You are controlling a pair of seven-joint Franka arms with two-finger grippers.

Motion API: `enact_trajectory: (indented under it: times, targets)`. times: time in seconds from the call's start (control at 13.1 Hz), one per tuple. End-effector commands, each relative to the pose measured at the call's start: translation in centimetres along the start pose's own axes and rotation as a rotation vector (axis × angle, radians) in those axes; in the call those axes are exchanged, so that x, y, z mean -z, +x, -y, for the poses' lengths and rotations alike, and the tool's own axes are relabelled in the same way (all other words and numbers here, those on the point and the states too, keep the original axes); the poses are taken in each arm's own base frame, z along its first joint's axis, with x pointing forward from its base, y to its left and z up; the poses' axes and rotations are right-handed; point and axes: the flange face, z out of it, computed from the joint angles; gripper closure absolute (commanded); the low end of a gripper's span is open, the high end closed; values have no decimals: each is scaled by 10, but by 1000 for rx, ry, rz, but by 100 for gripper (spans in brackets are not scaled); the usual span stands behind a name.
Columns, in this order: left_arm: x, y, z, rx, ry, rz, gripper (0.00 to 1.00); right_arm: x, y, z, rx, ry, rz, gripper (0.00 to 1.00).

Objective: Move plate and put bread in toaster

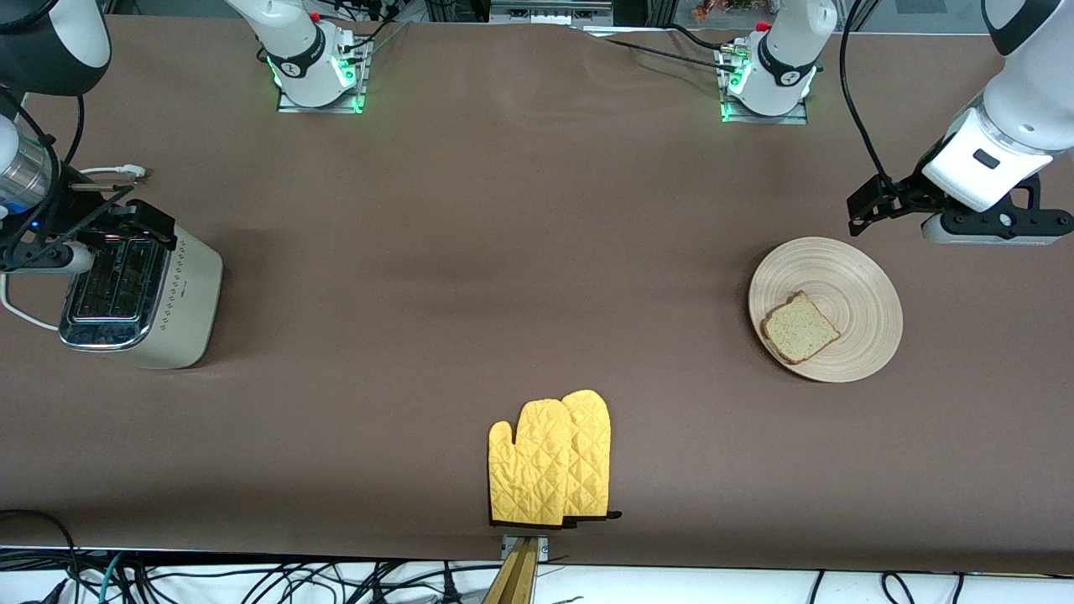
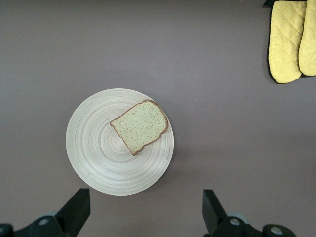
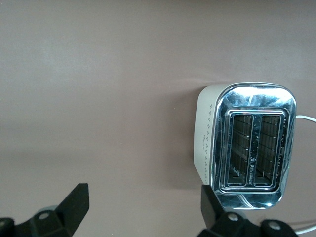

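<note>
The pale wooden plate [image 1: 864,285] lies toward the left arm's end of the table. The bread [image 1: 799,327] lies on it, on the part nearer the front camera. My left gripper [image 1: 994,231] hangs open and empty in the air beside the plate. In the left wrist view the gripper [image 2: 145,197] is just off the rim of the plate [image 2: 98,158], with the bread [image 2: 140,126] on it. The toaster [image 1: 189,302] stands at the right arm's end, slots up and empty. My right gripper [image 1: 42,256] hovers open over its edge. It also shows in the right wrist view [image 3: 143,195], beside the toaster [image 3: 252,158].
A pair of yellow oven mitts [image 1: 550,461] lies near the table's front edge at the middle, and also shows in the left wrist view [image 2: 291,39]. The toaster's white cord [image 1: 17,310] loops at the table's end. Brown cloth covers the table between plate and toaster.
</note>
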Motion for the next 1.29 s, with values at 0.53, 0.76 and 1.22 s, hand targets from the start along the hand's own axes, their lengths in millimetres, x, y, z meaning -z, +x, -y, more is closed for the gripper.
enact_trajectory:
  times: [0.53, 0.76, 1.22]
  targets:
    - [7, -2, 2, -21, 9, 1, 0, 7, 3, -2, -14, 17, -5, 0]
    - [-27, 13, 26, -12, -3, 63, 0, 7, 3, -3, -17, 16, -5, 0]
    - [-109, 45, 150, 112, -236, 156, 0, 8, 3, -2, -15, 16, -7, 0]
